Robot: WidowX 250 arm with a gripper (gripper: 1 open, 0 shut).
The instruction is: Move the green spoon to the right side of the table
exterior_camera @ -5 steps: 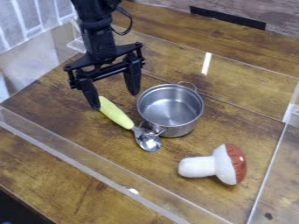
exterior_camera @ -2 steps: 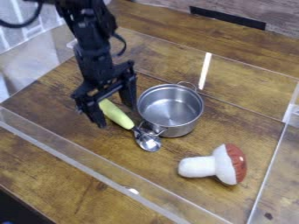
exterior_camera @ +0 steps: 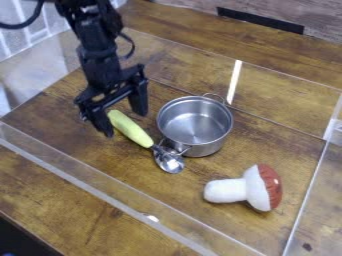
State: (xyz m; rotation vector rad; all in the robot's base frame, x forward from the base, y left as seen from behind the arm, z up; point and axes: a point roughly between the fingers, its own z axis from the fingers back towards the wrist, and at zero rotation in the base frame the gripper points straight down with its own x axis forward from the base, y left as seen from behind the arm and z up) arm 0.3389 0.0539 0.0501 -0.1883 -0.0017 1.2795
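The green spoon [exterior_camera: 138, 134] lies flat on the table [exterior_camera: 80, 190], its yellow-green handle pointing up-left and its silver bowl [exterior_camera: 168, 160] resting against the steel pot. My gripper [exterior_camera: 115, 113] hangs just above the handle's upper end, open, with one finger [exterior_camera: 95, 121] left of the handle and the other [exterior_camera: 140, 101] to its right. Nothing is held between them.
A round steel pot [exterior_camera: 197, 124] stands just right of the spoon. A toy mushroom [exterior_camera: 249, 187] with a red cap lies on its side at the front right. Low clear plastic walls [exterior_camera: 94, 182] edge the tabletop.
My gripper came down over the spoon handle, then shifted slightly left and up. The spoon, pot and mushroom have not moved.
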